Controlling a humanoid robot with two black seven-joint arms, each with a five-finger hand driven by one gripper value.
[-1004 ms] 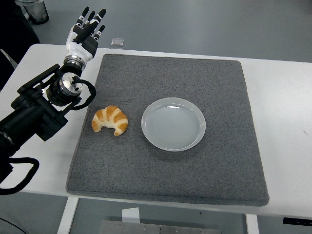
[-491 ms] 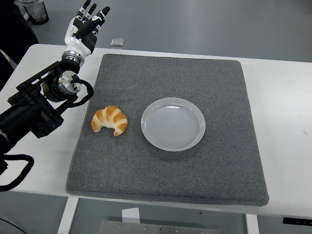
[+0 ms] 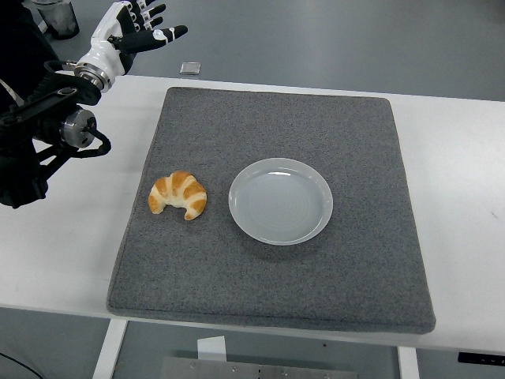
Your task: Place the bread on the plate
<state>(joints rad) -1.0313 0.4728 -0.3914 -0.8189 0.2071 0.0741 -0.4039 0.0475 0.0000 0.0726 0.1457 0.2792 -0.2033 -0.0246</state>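
One croissant, the bread of the task, lies on a grey felt mat spread over a white table, just left of a single white plate and not touching it. The plate, round and shallow, sits near the middle of the mat with nothing on it. The croissant is golden brown with paler bands across its back, and its two curved ends point toward the table's near edge.

One robot arm is in view, the left arm, coming in from the left edge over the table's far left corner. Its left hand, white at the palm with black fingertips, is raised above the table's far edge, well apart from both croissant and plate. The fingers are spread and extended, pointing to the right, and hold nothing.

Beyond the table's far edge, on the grey floor, lies one small, pale square object; what it is cannot be told at this size. One dark container stands at the top left corner, partly cut off by the edge.

The mat covers most of the table's middle, leaving bare white strips on the left and right. Counted together: one croissant, one plate, one mat, one robot hand in sight
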